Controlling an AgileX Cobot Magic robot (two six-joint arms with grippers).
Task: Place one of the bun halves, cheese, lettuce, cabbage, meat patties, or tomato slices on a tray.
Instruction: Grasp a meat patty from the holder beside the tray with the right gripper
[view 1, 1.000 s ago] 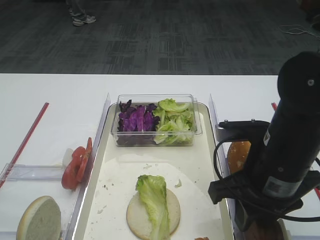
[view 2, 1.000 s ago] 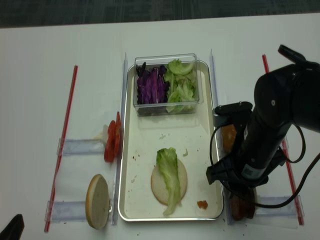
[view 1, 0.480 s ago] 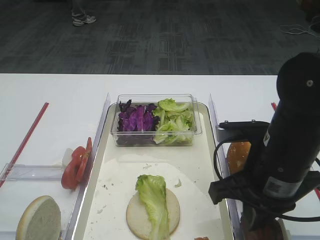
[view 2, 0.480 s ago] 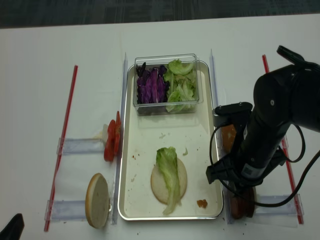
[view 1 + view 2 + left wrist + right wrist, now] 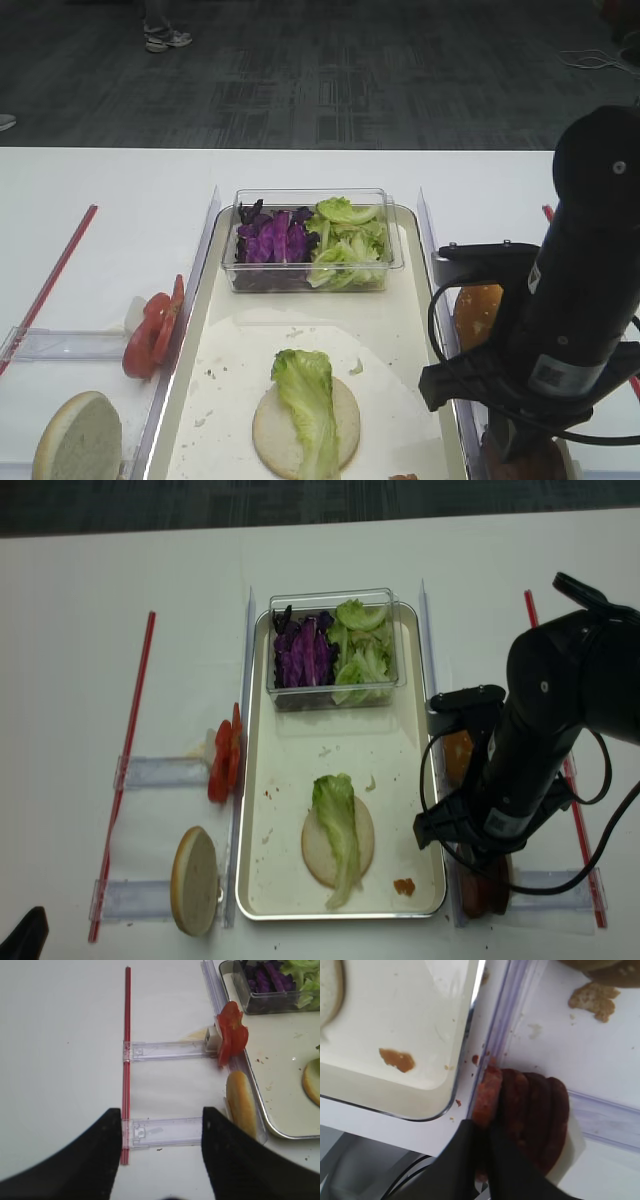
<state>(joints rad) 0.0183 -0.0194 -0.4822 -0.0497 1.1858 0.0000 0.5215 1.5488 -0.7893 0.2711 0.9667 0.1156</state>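
Right gripper [image 5: 482, 1132] clamped on the outermost of the flat, round reddish-brown meat patties [image 5: 532, 1115], stacked on edge on the counter just beside the cream rimmed tray [image 5: 395, 1025]. Probably soft, greasy, crumbly: pinch the rim firmly. Left gripper [image 5: 161, 1125] open.

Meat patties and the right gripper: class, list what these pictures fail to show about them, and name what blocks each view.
- Exterior high views: the right gripper is hidden under its own black arm.
- Meat patties: the realsense view shows only a dark sliver below the arm.
- Right wrist view: the fingers cover the pinched patty's lower edge; the stack's exact count stays unclear.
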